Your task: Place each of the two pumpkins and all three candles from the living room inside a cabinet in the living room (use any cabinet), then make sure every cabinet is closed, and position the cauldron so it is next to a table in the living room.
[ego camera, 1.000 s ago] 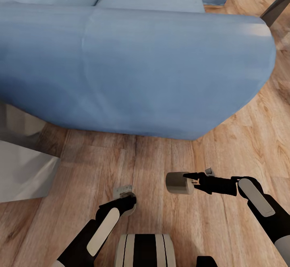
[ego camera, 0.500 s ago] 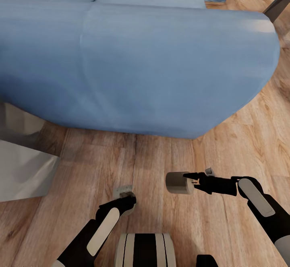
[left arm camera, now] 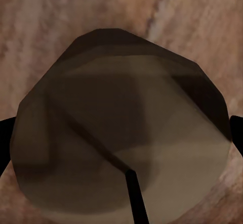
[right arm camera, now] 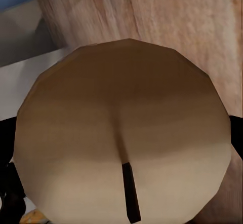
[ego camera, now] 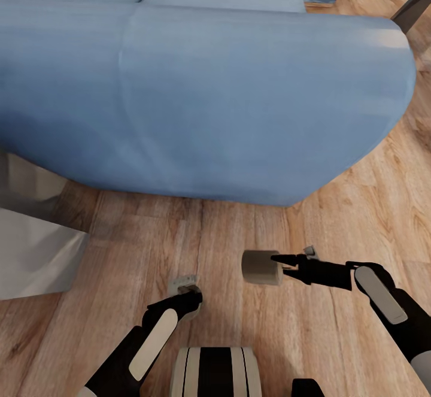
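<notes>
Carrying two candles above the wood floor (ego camera: 239,337), beside the blue sofa (ego camera: 203,97): right gripper (ego camera: 281,263) clamped on a beige candle (ego camera: 261,267), wick end facing its wrist camera; left gripper (ego camera: 190,294) clamped on a second candle (left arm camera: 121,133), mostly hidden in head view. Risk, judged: slipping from a shallow pinch, or brushing the sofa while turning. No readable writing or brand.

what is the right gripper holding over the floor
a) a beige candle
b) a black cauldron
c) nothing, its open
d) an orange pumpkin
a: in the head view the right gripper is closed on a stubby beige candle held above the wood floor in front of the blue sofa, and the right wrist view has the candle's round tan end with its dark wick close up.
</notes>
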Controlling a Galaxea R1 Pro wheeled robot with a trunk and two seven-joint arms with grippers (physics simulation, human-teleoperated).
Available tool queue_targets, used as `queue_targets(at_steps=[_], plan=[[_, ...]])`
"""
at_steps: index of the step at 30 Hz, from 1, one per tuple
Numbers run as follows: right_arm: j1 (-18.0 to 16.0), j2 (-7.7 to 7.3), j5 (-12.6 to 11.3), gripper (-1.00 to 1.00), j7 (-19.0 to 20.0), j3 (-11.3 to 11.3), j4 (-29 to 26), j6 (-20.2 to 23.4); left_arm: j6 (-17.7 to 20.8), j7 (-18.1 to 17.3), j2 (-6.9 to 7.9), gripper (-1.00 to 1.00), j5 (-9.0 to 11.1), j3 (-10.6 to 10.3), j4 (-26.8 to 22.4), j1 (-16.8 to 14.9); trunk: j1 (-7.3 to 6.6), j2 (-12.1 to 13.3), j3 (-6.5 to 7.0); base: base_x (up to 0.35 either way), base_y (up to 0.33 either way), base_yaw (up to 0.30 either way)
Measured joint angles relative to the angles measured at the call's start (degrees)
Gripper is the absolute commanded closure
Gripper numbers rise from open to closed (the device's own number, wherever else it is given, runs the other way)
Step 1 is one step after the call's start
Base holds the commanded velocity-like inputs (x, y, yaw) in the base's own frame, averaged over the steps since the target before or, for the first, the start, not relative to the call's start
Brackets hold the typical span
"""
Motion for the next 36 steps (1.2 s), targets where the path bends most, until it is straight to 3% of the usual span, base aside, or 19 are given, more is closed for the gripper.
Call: queue_targets(at_steps=[6, 25, 26, 36], plan=[[0.0, 0.07, 1.4, 1.0, 1.2, 0.0, 0.1, 0.0, 0.0, 0.0, 0.01, -1.0, -0.1, 0.0, 0.0, 0.0, 0.0, 0.0, 0.0, 0.0, 0.0, 0.0], [0.0, 0.06, 1.5, 1.0, 1.3, 0.0, 0.2, 0.0, 0.0, 0.0, 0.02, -1.0, 0.0, 0.0, 0.0, 0.0, 0.0, 0.0, 0.0, 0.0, 0.0, 0.0], [0.0, 0.07, 1.5, 1.0, 1.3, 0.0, 0.2, 0.0, 0.0, 0.0, 0.01, 1.0, 0.0, 0.0, 0.0, 0.0, 0.0, 0.0, 0.0, 0.0, 0.0, 0.0], [0.0, 0.08, 1.5, 1.0, 1.3, 0.0, 0.2, 0.0, -0.1, 0.0, 0.06, 1.0, 0.1, 0.0, -0.1, 0.0, 0.0, 0.0, 0.0, 0.0, 0.0, 0.0]])
